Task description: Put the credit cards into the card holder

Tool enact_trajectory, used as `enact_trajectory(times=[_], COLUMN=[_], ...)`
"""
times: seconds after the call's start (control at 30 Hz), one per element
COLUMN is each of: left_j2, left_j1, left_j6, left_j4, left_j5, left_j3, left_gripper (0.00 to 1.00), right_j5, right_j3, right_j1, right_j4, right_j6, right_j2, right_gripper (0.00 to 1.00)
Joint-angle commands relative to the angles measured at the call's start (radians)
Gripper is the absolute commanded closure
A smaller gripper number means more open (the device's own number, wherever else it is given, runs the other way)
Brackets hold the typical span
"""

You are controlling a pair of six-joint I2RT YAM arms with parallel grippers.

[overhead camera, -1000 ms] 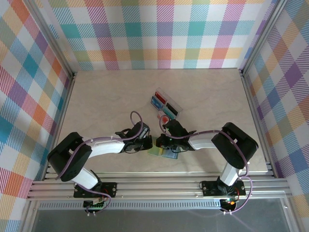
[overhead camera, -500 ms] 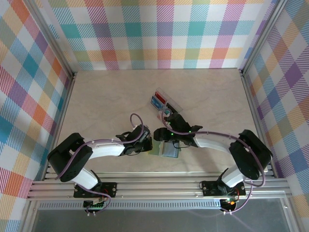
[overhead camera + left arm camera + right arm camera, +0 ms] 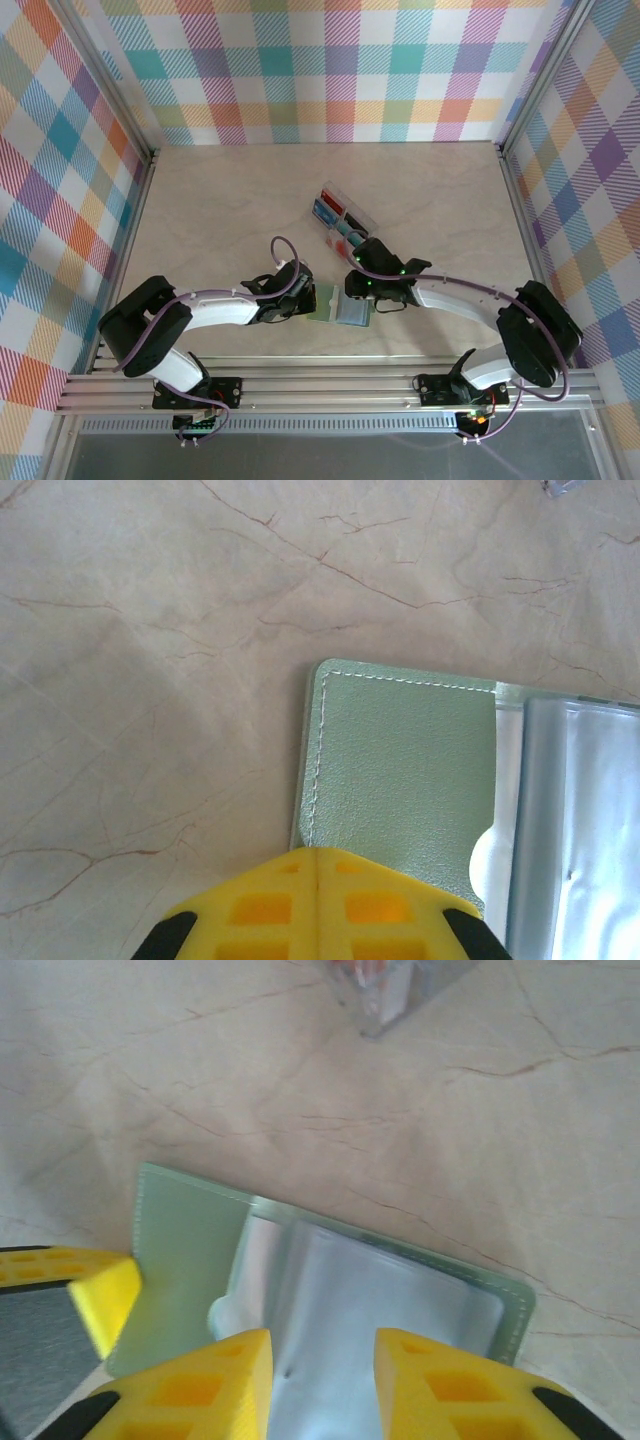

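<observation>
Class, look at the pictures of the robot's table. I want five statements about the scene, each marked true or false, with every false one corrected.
1. The wallet lies open on the table. True.
2. The left gripper is wide open. False: it is shut, with its tips on the wallet's left edge.
3. The clear tray has cards in it. True: blue and red ones show.
4. The right gripper holds a card. False: its jaws stand apart with nothing between them, above the wallet's clear sleeves.
5. The tray lies nearer the arm bases than the wallet. False: it lies farther away.
</observation>
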State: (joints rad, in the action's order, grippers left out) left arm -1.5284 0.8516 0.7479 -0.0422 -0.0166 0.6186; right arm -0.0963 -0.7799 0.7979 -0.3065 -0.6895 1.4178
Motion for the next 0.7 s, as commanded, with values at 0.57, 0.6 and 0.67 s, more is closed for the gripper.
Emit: enact_trajectory(times=[0.57, 0.6, 0.67], left_j2=[-0.015, -0.017, -0.018], left_j1=[0.012, 0.013, 0.013], left_j6=[0.016, 0.018, 0.018], left_j4=[0.072, 0.071, 0.070], left_j5=[-0.011, -0.011, -0.013], left_j3=[-0.043, -0.044, -0.045], left_gripper=[0.96, 0.96, 0.96], right_j5=[-0.049, -0.054, -0.063], right_j3=[0.001, 0.003, 0.005], right_j1=[0.044, 0.047, 0.052], right_j4=[-0.035, -0.036, -0.036], right_j6=[0.014, 0.009, 0.002], right_j2=[0.167, 0.172, 0.182], right_gripper=[0.59, 0.59, 0.60])
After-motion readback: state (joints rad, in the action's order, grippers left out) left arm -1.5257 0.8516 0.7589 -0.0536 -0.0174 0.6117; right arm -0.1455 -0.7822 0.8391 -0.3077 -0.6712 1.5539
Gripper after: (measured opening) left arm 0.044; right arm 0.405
